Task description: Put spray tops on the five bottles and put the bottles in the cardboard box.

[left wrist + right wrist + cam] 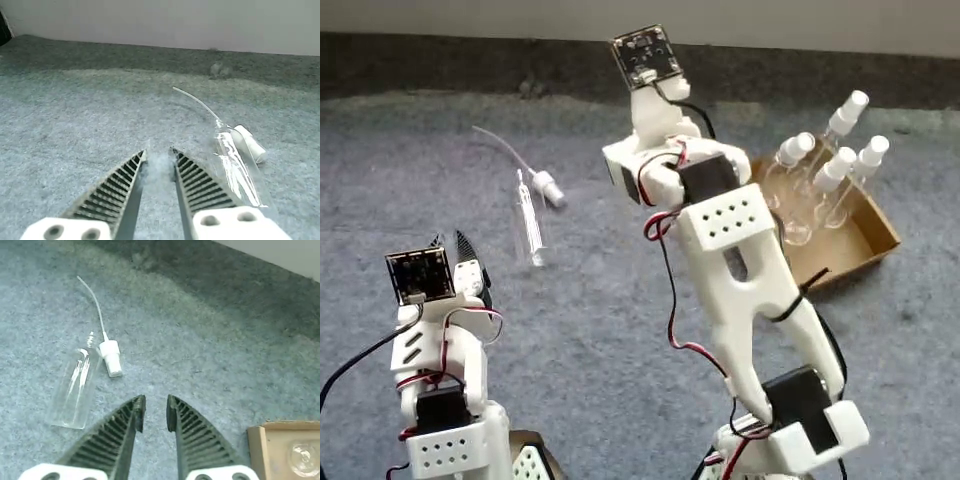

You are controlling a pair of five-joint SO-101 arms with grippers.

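Observation:
A clear bottle (531, 226) lies capless on the grey carpet, with a white spray top (549, 188) and its long thin tube lying loose beside its neck. Both sit just beyond my left gripper (158, 152), bottle (235, 167) and spray top (248, 143) off to one side; its fingers are slightly open and hold nothing. My right gripper (154, 405) hovers over bare carpet, narrowly open and holding nothing, with the bottle (75, 387) and spray top (110, 357) to one side. The cardboard box (868, 243) at the right holds several upright bottles (825, 185) with white tops on.
The right arm (730, 235) stretches across the middle of the table, between the loose bottle and the box. The box corner (260, 445) lies close to the right gripper. A pale wall runs along the far edge of the carpet.

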